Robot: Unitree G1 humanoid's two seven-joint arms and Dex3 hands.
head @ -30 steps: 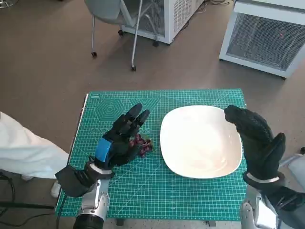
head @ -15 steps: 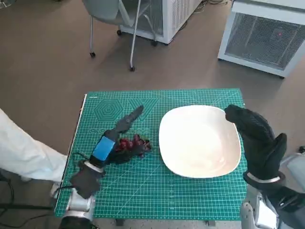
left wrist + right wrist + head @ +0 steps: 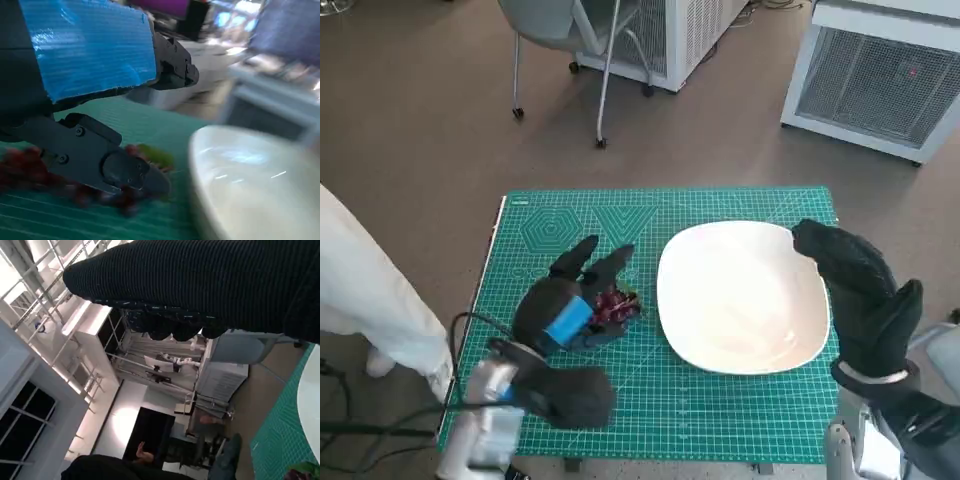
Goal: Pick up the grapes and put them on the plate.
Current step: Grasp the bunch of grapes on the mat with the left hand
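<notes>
The small surface point(image 3: 720, 420) is covered by a green gridded cutting mat. On it lie 2 things: a large white oval plate point(image 3: 744, 296) toward the right, and a bunch of dark red grapes point(image 3: 618, 305) just beside the plate's left edge, apart from it.

Brown floor point(image 3: 410, 120) — chair point(image 3: 570, 40), white cabinets point(image 3: 880, 75).

- The plate point(image 3: 743, 298) lies on the right half of the desk point(image 3: 660, 400).
- The grapes point(image 3: 616, 305) lie on the desk just left of the plate.
- The left hand point(image 3: 570, 305) rests over the grapes' left side.
- The right hand point(image 3: 860, 290) hangs above the plate's right edge.
</notes>
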